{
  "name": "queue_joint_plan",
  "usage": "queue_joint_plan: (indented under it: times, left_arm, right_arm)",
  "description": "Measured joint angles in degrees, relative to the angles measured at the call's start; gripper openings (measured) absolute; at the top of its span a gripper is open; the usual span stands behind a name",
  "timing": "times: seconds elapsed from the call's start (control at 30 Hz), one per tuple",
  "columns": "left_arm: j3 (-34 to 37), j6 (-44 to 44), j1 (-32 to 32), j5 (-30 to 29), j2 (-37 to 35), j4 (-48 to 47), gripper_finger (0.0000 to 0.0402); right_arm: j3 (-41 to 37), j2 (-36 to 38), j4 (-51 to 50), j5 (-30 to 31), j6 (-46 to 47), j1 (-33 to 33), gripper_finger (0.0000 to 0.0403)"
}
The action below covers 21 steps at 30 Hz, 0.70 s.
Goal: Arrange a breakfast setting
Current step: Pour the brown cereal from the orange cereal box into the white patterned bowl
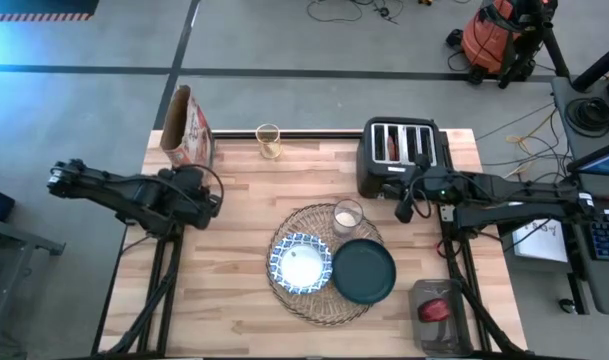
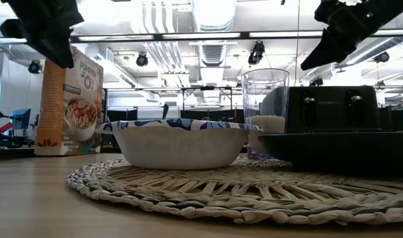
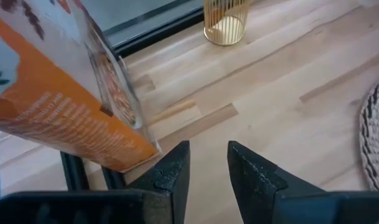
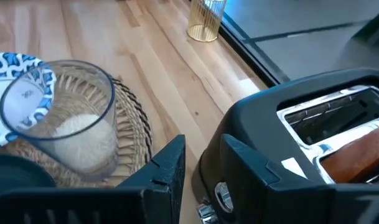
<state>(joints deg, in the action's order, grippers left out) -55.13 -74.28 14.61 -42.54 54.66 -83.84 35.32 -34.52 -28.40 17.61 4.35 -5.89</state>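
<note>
Your right fingers point(image 1: 405, 210), slightly parted and empty, hover nearest the toaster, the glass point(image 1: 347, 216) lying just left of them mid-frame.

bowl point(image 1: 301, 264), plate point(image 1: 364, 271), glass point(image 1: 347, 216) on placemat point(image 1: 324, 306)

A round straw placemat point(image 1: 319, 300) carries a patterned bowl point(image 1: 300, 264), teal plate point(image 1: 364, 271) and upright glass point(image 1: 347, 217).

Lab or workshop: exposed ceiling ducts point(image 2: 211, 20), concrete floor point(image 1: 284, 35), shop vacuum point(image 1: 496, 40).
</note>
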Motion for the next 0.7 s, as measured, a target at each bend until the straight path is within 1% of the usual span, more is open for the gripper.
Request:
queue_joint_plan:
  times: [0.1,0.2,0.47,0.63,0.7]
  left_arm:
    - [0.6,-0.03,0.49,0.04,0.47,0.08,0.0087]
    - [1.45,-0.07,0.85,0.07,0.58,0.39,0.0086]
    - [2.03,-0.04,0.9,0.11,0.51,0.71,0.0086]
    - [2.02,0.13,1.35,0.11,0.49,0.73,0.0086]
    - [2.03,0.2,1.35,0.23,0.49,0.73,0.0086]
  right_arm:
    - [-2.04,2.45,0.6,-0.12,-0.56,0.0,0.0085]
    - [-5.59,6.56,2.79,-0.14,-0.47,0.0,0.0082]
    - [-16.34,16.69,16.22,-1.31,-1.02,0.0,0.0088]
    - [-24.5,20.05,27.26,-1.27,-0.86,0.0,0.009]
    - [-27.18,20.63,30.23,-1.31,0.2,0.02,0.0088]
